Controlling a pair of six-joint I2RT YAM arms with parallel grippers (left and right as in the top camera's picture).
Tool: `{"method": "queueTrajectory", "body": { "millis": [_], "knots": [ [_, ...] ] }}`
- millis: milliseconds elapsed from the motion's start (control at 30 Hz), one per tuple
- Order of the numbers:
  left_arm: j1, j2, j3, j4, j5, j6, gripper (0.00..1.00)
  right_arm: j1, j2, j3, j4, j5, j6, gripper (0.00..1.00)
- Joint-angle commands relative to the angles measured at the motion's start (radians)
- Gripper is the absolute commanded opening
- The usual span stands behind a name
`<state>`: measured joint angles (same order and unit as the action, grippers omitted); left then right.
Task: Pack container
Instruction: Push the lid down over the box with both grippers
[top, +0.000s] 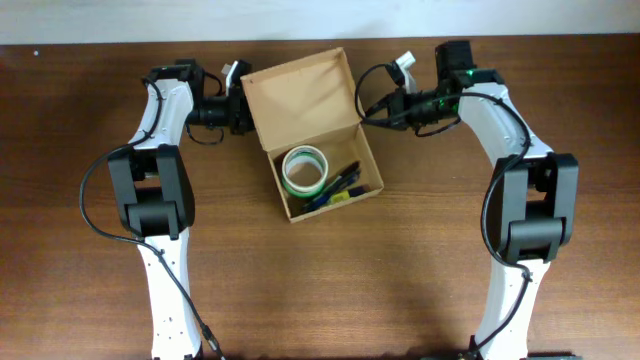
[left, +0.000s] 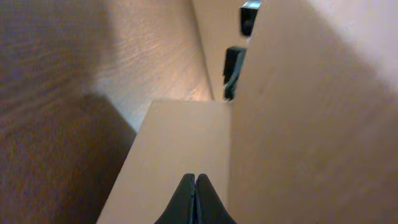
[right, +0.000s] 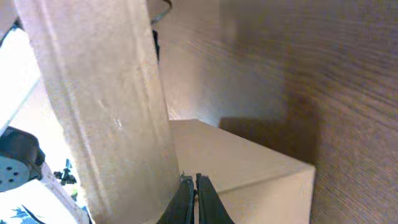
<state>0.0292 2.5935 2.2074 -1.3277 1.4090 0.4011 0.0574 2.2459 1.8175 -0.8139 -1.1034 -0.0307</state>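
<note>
Midway between the two arms, the container (top: 322, 178) sits on the brown wooden surface (top: 330, 290), its long sides running at a slant and its lid (top: 300, 92) thrown open and leaning away on the far side. The left tool (top: 238, 112) is at the container's far left corner, right up against the left edge of the raised lid. The right tool (top: 374, 110) is at the far right corner, just beside the lid's right edge. In the left wrist view the left tool's fingertips (left: 186, 196) are pressed together with no gap, over a flat tan cardboard panel, with a taller cardboard wall rising just to one side. In the right wrist view the right tool's fingertips (right: 203, 196) are likewise closed against each other, right beside the lid's thick cardboard edge and above the container's corner. Whether either pair pinches a thin edge of cardboard cannot be told. Inside the container, a white tape roll (top: 303, 168) with a green band lies flat toward the left end. Beside it, toward the right end, lies a bundle of dark blue pens (top: 342, 180), and a small yellow-green item (top: 340, 198) rests against the near wall.
</note>
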Motion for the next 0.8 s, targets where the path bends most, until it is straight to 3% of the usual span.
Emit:
{"method": "queueTrajectory", "body": {
  "millis": [0,300,767],
  "knots": [
    [-0.024,-0.112,0.002,-0.066,-0.073,0.123,0.02,-0.005,-0.032,0.028,-0.001,-0.071,-0.018,0.04],
    [-0.042,-0.251,0.002,-0.087,-0.184,0.156,0.02,-0.006,-0.033,0.028,-0.004,-0.044,-0.017,0.04],
    [-0.048,-0.259,0.002,-0.142,-0.228,0.144,0.02,-0.031,-0.035,0.042,0.002,0.009,-0.017,0.04]
  ]
}}
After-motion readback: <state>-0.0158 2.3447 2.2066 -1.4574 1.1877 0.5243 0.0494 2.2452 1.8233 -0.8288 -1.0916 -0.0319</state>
